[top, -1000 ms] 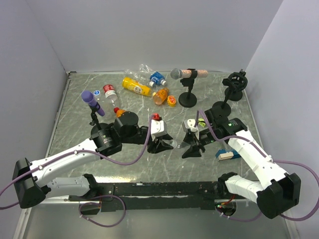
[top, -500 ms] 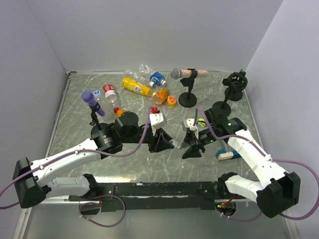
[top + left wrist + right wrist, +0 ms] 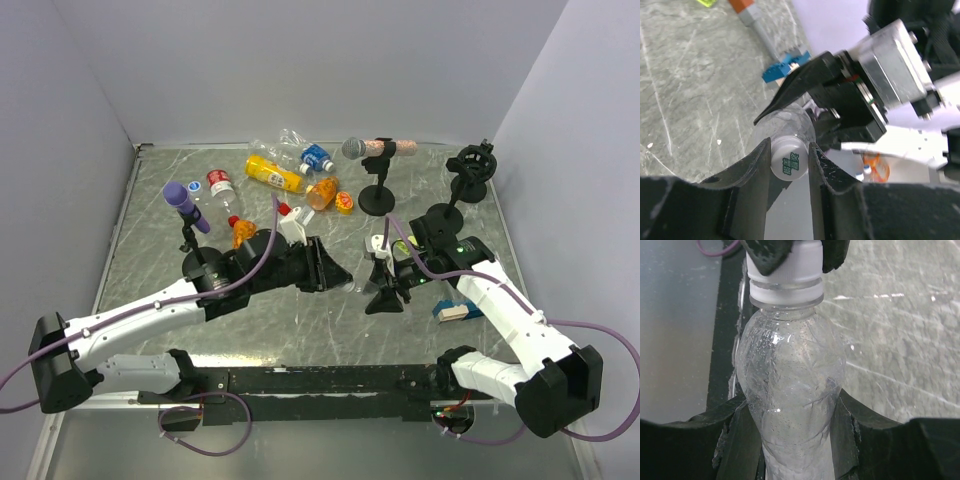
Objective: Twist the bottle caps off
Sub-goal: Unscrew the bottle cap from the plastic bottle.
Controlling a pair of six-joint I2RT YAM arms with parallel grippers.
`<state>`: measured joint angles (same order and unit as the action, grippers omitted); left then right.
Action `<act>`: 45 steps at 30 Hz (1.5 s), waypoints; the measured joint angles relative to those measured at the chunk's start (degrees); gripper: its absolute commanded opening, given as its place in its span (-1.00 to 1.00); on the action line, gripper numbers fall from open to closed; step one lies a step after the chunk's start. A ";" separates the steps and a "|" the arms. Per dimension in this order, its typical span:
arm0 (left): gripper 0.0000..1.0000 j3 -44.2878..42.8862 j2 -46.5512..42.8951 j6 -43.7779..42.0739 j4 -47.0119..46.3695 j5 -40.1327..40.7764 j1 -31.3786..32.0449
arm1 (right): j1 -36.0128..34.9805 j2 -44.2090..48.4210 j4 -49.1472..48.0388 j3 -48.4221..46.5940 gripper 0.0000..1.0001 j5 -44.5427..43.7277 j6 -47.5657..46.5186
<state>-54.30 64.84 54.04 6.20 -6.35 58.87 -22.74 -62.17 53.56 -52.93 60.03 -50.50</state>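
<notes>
From above, the left claw and the right claw meet tip to tip over the middle of the grey marbled desk, while a yellow plastic bottle lies among others at the far side. The left wrist view shows the left claw clamped on a small white round plastic screw cap with green print. The right wrist view shows the right claw gripping the body of the clear plastic bottle that wears this cap.
</notes>
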 measured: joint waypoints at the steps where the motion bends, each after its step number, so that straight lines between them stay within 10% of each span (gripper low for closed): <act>1: -0.99 -0.24 0.44 0.76 0.31 0.98 0.22 | 0.00 0.00 0.00 0.00 -0.67 -0.68 0.15; 4: -0.98 -0.37 1.03 1.73 0.66 3.21 0.72 | 0.02 -0.02 0.02 0.00 -0.67 -2.01 0.35; 8: 0.44 -0.22 0.66 0.61 0.33 4.96 1.25 | 0.13 -0.02 -0.33 0.00 -0.67 -2.03 0.37; 12: 0.99 1.90 -2.29 -6.12 -0.92 4.48 1.62 | 0.28 -0.02 -0.87 0.00 -0.65 -1.79 0.17; 28: 0.73 5.99 -9.81 -55.19 -3.23 -17.38 1.73 | 0.28 1.40 2.25 0.00 -0.63 1.11 -7.02; 45: 0.08 1.88 -1.36 -62.42 -2.51 -18.32 1.70 | 0.28 1.84 3.06 0.02 -0.63 1.66 -7.69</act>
<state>-52.42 63.48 -8.38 3.68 -24.67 60.58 -22.46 -60.34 56.62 -52.90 61.69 -58.19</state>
